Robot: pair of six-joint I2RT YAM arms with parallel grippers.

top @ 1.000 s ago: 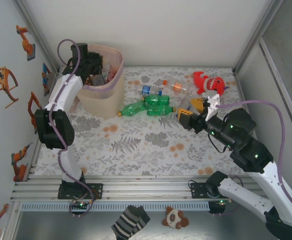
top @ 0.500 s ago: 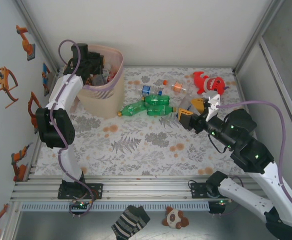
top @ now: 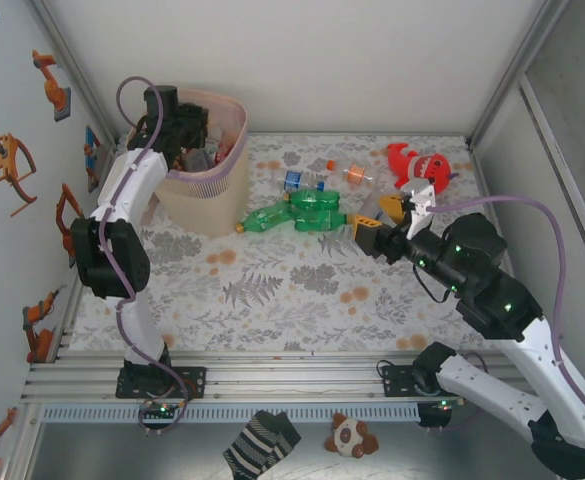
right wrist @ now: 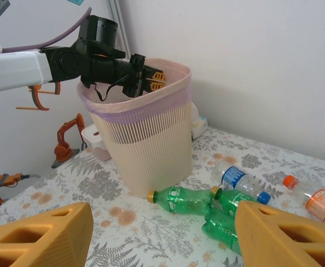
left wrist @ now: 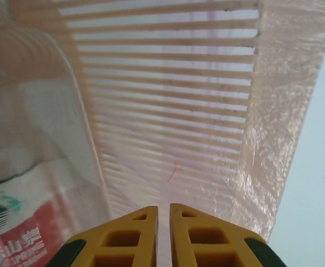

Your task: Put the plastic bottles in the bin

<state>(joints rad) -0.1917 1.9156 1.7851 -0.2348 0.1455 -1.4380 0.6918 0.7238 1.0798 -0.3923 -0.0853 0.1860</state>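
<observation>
Pink bin: clear bottle inside | left jaws narrow | right jaws wide, empty

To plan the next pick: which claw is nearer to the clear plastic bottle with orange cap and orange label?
Right. The right claw is just in front of the clear plastic orange-capped bottle; the left claw is far to its left, inside the tall pale pink plastic bin.

Lab cell; aluminium frame, white panels
</observation>
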